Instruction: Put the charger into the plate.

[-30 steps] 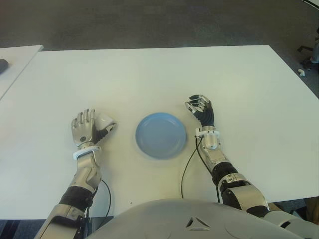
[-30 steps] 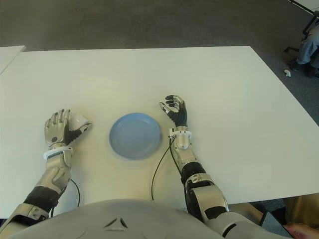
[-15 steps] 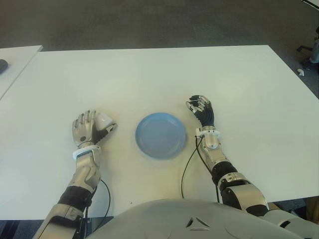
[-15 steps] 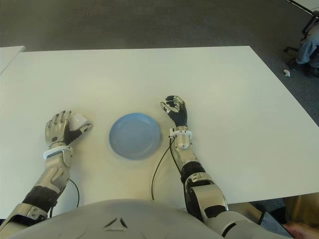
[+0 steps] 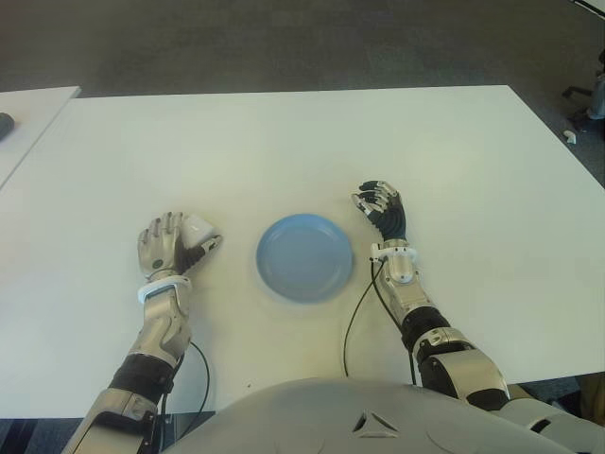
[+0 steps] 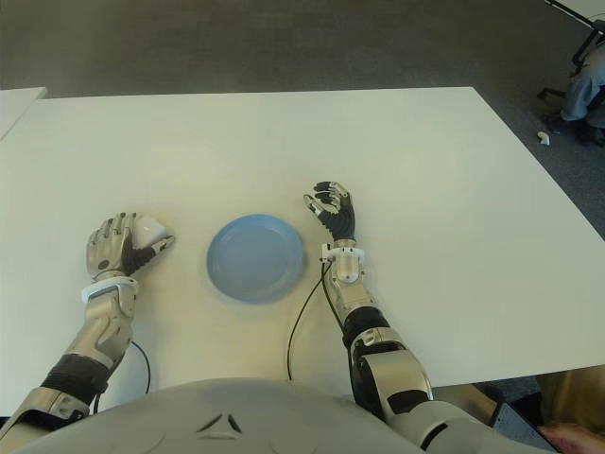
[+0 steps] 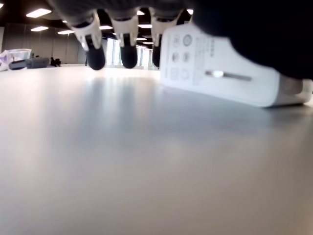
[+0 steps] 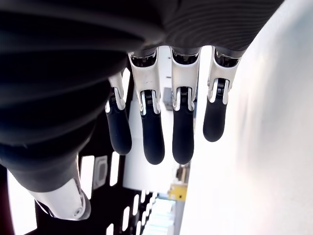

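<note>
While the left hand (image 5: 168, 248) is open beside the small white rectangular plastic charger (image 5: 198, 230) on the white table (image 5: 284, 142), left of the round blue plate (image 5: 304, 256), there is no grip yet: the wrist view shows fingertips (image 7: 96, 58) hanging just beside the charger, which is low against the table. Close thumb and fingers fully before lifting, then carry right and release low over the plate centre. Right hand (image 5: 383, 210) is idle just right of the plate, fingers loosely curled, empty.

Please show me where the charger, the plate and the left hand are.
charger (image 5: 198, 229), left eye view, white top face.
plate (image 5: 304, 257), left eye view, bare blue centre.
left hand (image 5: 163, 246), left eye view, back of hand.
</note>
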Controlling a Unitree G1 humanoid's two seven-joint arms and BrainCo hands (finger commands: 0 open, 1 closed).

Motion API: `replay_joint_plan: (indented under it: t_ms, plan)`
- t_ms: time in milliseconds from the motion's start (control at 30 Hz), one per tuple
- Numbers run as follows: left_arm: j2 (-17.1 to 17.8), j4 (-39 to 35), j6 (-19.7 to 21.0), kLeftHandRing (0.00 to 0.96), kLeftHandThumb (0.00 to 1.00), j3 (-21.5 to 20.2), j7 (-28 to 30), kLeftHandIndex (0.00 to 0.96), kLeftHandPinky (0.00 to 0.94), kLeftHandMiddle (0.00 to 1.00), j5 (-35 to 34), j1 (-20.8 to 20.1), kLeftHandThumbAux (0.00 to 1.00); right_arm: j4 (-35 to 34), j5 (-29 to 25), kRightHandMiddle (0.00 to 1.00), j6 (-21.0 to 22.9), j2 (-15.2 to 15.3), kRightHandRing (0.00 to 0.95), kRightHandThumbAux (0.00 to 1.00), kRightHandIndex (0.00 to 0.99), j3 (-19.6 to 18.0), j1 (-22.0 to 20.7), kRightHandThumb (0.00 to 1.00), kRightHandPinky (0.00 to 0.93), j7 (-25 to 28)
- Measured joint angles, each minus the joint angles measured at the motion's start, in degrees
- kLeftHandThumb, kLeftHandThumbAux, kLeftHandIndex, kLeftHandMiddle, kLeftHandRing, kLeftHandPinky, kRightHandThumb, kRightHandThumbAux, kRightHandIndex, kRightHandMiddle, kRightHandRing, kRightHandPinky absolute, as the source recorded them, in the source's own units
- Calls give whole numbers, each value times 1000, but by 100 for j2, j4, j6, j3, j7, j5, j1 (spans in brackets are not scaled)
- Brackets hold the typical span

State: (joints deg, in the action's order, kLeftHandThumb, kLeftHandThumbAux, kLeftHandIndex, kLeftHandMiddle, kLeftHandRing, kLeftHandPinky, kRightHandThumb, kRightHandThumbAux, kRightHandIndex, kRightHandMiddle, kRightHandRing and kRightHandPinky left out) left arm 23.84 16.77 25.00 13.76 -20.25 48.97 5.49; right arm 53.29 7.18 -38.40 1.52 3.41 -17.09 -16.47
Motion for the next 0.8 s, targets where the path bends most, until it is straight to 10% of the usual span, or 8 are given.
replay_joint_plan:
  t_ms: [700,800]
  plan:
    - [14,183,-200,43,136,8,-70,10,30,83,-7,-52,235,4,0,406,-5,-10,398,713,366,-25,0,14,331,73]
    - [13,248,-298,280,188,-10,-196,116,297,293,-11,-61,271,5,0,406,-5,-10,397,713,366,-25,0,14,331,71]
